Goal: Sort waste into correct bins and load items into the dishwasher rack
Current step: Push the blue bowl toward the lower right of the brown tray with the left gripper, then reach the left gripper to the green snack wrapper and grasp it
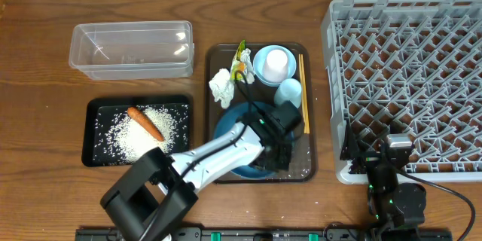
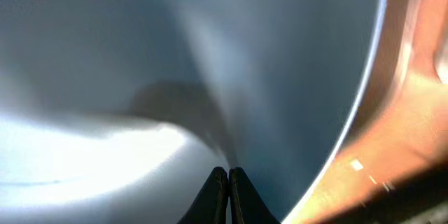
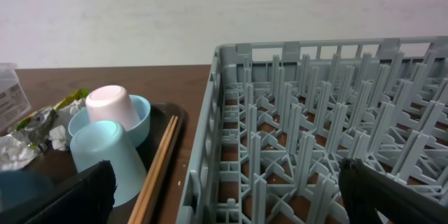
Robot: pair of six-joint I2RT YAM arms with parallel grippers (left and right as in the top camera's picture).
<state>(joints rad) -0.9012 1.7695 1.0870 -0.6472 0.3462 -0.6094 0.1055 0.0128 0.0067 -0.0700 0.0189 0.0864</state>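
Wooden table, big-bowl pickup not gripped yet

Left claw (image 2: 228, 176) clenched on nothing, tips inside big bowl (image 1: 230, 124) on brown tray (image 1: 310, 132); right claw (image 3: 227, 192) gaping beside rack (image 1: 407, 68). Probably best opening up, straddling the rim, pinching firm, lifting slow, clear of pale cup (image 1: 288, 92).

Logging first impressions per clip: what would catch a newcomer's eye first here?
The big grey dishwasher rack fills the right side, nothing loaded in view. At centre, the left gripper, shut, reaches into the large dark-blue bowl on the brown serving tray. At left, white rice and an orange carrot lie in the black tray.
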